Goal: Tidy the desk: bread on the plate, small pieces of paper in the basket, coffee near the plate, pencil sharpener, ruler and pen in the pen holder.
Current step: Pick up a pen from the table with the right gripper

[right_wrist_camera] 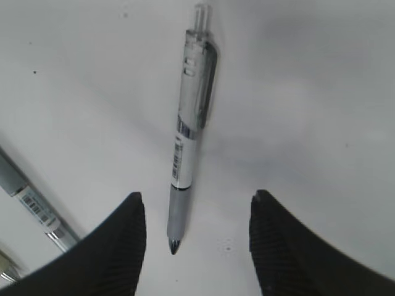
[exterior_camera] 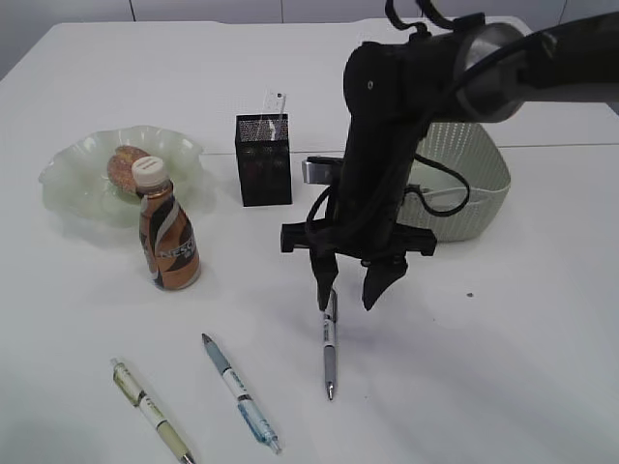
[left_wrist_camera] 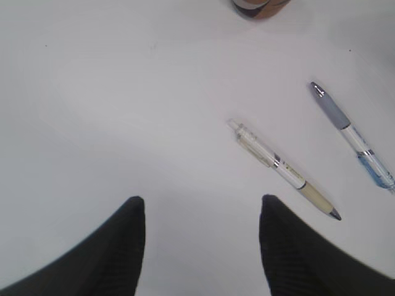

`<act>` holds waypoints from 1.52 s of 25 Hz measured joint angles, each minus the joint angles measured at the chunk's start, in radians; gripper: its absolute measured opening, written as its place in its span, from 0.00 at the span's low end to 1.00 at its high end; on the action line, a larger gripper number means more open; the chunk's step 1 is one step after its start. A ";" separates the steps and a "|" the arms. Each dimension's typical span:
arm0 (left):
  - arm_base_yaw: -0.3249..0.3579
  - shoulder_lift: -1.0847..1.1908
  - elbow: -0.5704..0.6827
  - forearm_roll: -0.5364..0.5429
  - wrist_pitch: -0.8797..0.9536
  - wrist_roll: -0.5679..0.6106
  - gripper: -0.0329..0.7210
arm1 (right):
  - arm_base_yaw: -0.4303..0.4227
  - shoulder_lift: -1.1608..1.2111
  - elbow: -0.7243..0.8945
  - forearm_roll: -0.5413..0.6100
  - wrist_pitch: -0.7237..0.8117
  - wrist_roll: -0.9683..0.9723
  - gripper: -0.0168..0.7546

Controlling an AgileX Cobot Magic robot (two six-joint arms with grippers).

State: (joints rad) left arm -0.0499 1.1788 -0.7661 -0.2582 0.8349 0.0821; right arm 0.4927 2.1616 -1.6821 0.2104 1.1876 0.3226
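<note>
My right gripper hangs open just above a grey-and-white pen, whose tip lies between the fingers without touching them. Two more pens lie at the front left, one blue and one beige. My left gripper is open over bare table, left of the beige pen; it is out of the exterior view. The bread lies on the glass plate, with the coffee bottle beside it. The black mesh pen holder has a clear ruler in it. No paper or sharpener shows.
The pale green basket stands at the back right, partly behind my right arm. A small silvery thing on the arm is part of it. The blue pen shows at the left edge of the right wrist view.
</note>
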 joint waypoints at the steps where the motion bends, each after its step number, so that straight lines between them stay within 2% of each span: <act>1: 0.000 0.000 0.000 0.000 0.000 0.000 0.62 | 0.000 0.009 0.000 0.002 -0.005 0.005 0.54; 12: 0.000 0.000 0.000 0.000 -0.004 0.000 0.62 | 0.006 0.045 0.000 0.002 -0.140 0.073 0.54; 31: 0.000 0.000 0.000 0.021 -0.022 0.001 0.62 | 0.006 0.115 0.000 -0.008 -0.171 0.107 0.54; 33: 0.000 0.000 0.000 0.021 -0.022 0.001 0.62 | 0.006 0.115 0.000 -0.010 -0.171 0.107 0.51; 38: 0.000 0.000 0.000 0.023 -0.022 0.001 0.62 | 0.006 0.117 0.000 -0.020 -0.171 0.107 0.34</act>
State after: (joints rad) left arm -0.0499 1.1788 -0.7661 -0.2354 0.8131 0.0836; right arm 0.4989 2.2785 -1.6821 0.1902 1.0162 0.4292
